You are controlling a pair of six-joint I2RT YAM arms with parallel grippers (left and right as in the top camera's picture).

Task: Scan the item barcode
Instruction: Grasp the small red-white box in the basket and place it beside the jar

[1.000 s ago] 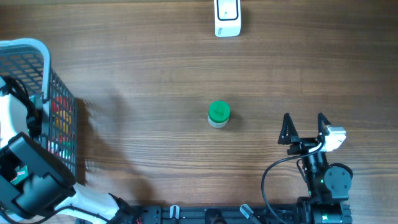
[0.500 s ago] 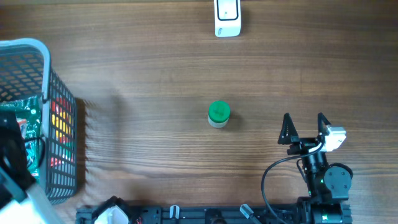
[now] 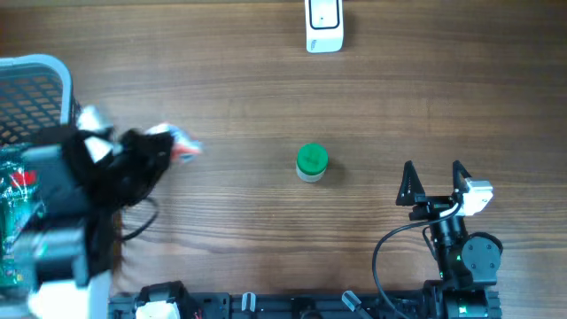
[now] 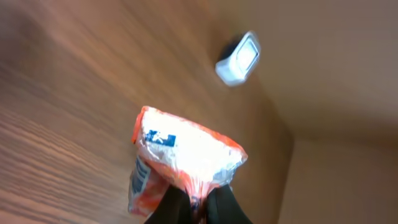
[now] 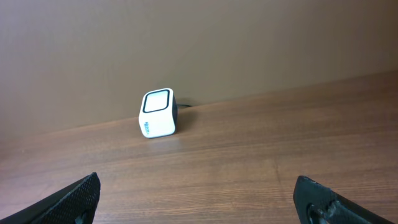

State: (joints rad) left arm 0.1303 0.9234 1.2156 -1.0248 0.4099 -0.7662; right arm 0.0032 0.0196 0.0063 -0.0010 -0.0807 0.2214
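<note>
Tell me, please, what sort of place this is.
Probably a mock shop checkout: a white barcode scanner, a plastic basket of packaged goods, and a packet held by the left tool.

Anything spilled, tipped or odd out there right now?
Nothing stands out. The orange-and-white plastic packet is pinched by one edge in the left gripper; the green-lidded small jar stands upright mid-table, nothing spilled.

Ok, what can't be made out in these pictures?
Packet: print and any barcode unreadable; blurred in left wrist view, smeared by motion overhead.
Basket: cut off by overhead's left edge.
Scanner: top cropped by overhead's upper edge.
Green-lidded jar: far side hidden beneath lid overhead.
</note>
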